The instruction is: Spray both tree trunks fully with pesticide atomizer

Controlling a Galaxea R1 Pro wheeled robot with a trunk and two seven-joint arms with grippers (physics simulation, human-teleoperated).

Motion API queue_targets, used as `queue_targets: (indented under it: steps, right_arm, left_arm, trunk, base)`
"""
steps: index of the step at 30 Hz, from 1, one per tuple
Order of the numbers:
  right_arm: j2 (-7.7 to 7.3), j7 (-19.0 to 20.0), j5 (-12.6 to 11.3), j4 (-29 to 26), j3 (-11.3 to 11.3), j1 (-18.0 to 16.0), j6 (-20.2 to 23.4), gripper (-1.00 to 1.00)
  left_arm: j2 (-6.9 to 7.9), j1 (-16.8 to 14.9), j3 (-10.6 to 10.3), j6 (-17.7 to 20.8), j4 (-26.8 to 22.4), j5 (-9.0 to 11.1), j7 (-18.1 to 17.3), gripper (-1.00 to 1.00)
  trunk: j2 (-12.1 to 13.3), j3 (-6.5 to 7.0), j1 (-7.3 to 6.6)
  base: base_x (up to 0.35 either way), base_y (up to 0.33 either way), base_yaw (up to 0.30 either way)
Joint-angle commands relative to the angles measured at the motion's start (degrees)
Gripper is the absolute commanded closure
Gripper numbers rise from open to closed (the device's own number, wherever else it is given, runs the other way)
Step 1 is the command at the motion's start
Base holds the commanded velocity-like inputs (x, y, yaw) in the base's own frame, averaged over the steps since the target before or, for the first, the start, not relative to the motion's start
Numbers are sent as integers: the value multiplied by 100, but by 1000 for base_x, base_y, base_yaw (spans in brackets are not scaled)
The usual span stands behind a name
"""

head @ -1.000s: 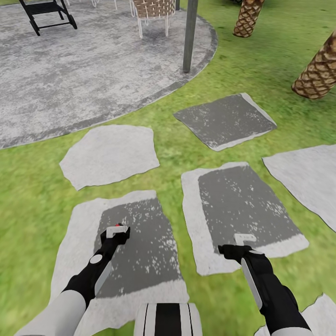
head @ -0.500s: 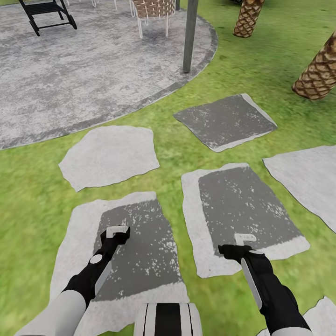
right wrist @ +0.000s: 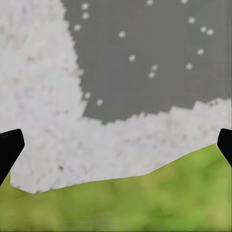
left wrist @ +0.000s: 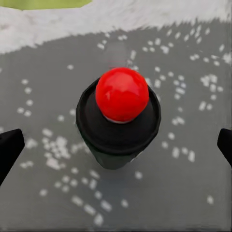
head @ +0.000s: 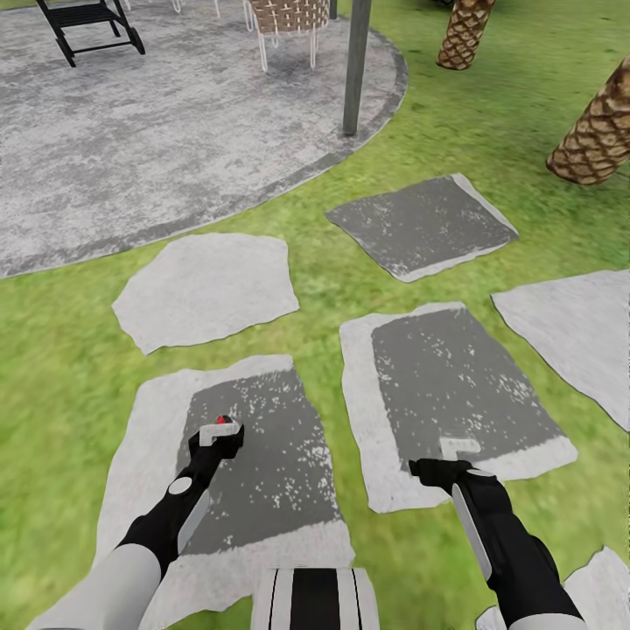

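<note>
Jaws, left gripper (left wrist: 116,147): apart, black fingertips (left wrist: 9,150) at either side of the wrist view, nothing between them touched.
Jaws, right gripper (right wrist: 116,147): apart, empty, over a slab's pale edge where it meets grass.
Atomizer (left wrist: 118,118): one; black body with a red ball top, standing upright on the dark middle of a slab, directly under the left gripper; in the head view its red tip (head: 222,420) peeks just past that gripper.
Slabs: five whole or nearly whole, plus a corner at the lower right; near left one (head: 262,490) carries the atomizer; near right one (head: 455,394) lies ahead of the right gripper (head: 458,448).
Arms: two, both reaching forward and low, wrists bent down; left arm over its slab's centre, right arm at its slab's near edge.
Patio (head: 157,131): one, round, grey, far left.
Post (head: 356,66): one, at the patio's rim.
Palm trunks (head: 599,131): two, far right on grass (head: 52,350).
Chairs: two, on the patio's far edge, one black (head: 83,22), one woven.
</note>
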Motion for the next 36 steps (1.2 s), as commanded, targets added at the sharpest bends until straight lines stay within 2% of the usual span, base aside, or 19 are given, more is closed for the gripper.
queue_targets:
  steps: [1, 36]
  right_arm:
    - [1, 0, -1, 0, 0, 0, -1, -100]
    - [-1, 0, -2, 0, 0, 0, 1, -100]
  left_arm:
    - [0, 0, 0, -1, -1, 2, 0, -100]
    - [0, 0, 0, 2, -4, 2, 0, -100]
  trunk:
    - [0, 0, 0]
    - [0, 0, 0]
  base:
    - [-65, 0, 0]
    - [9, 0, 0]
